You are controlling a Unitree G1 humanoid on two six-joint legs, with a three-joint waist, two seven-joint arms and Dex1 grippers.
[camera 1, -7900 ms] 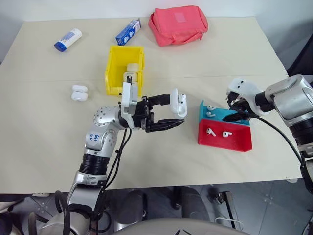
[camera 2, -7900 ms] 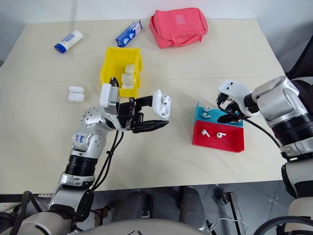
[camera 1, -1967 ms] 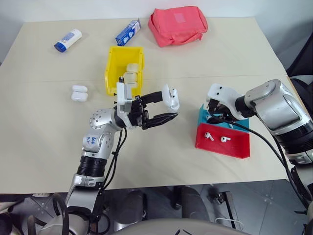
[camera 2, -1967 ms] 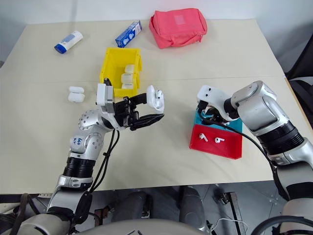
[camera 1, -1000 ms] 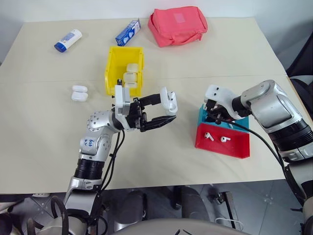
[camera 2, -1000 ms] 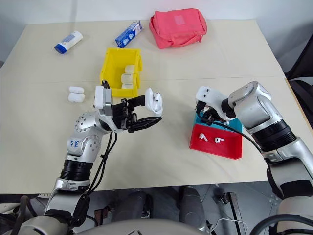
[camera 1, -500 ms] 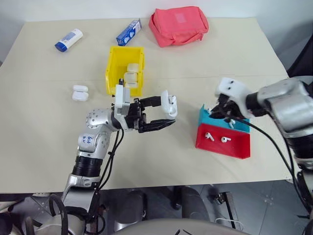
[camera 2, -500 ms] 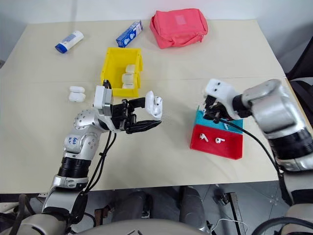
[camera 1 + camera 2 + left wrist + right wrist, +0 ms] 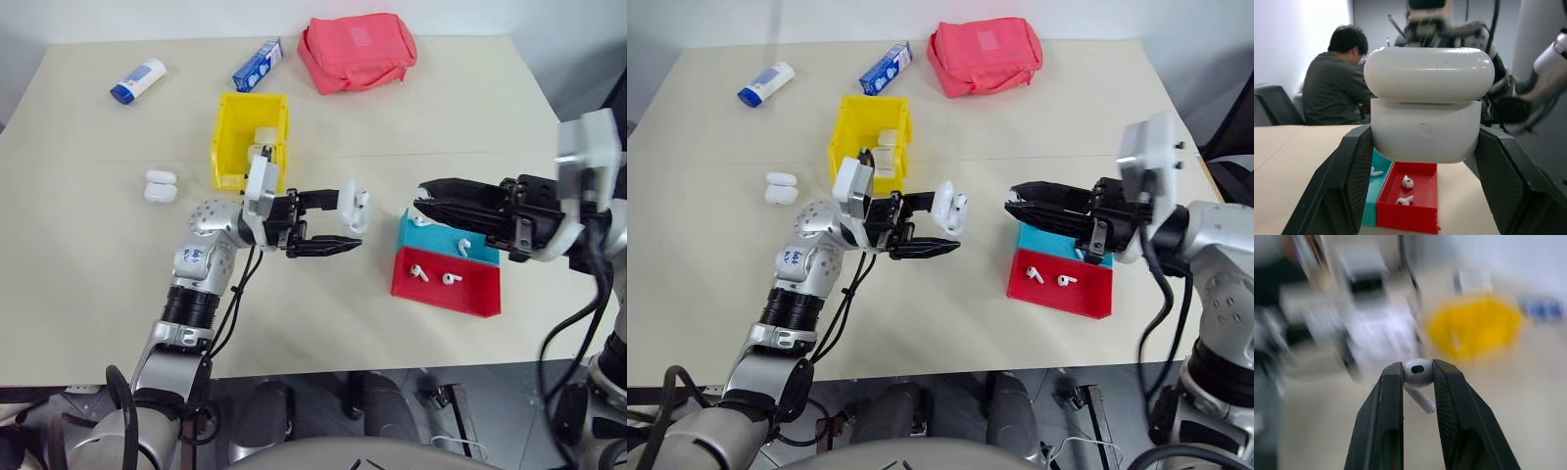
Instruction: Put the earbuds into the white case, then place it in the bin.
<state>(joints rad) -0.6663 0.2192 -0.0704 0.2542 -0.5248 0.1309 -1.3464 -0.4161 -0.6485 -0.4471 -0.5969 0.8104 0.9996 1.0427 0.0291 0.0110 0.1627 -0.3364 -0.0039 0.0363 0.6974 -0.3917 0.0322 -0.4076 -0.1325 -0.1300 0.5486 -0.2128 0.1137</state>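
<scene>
L gripper (image 9: 345, 227) clamps white case (image 9: 1427, 110) above table mid, glossy rounded pebble w/ lid seam showing. R gripper (image 9: 1418, 374) pinches one earbud (image 9: 1417, 374) by its glossy white head, stem hanging, held above red-and-teal tray (image 9: 446, 284) w/ more buds in it. Yellow bin (image 9: 235, 137) sits behind L arm, white cases inside.

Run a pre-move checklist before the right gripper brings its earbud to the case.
1. Earbud pinched in right gripper: ok.
2. White case clamped in left gripper: ok.
3. Case lid open enough for insertion: cannot tell.
4. Right gripper lifted above the red-and-teal tray: ok.
5. Gap between right fingertips and case free of obstacles: ok.
6. Yellow bin has room left beside the cases already inside: ok.
</scene>
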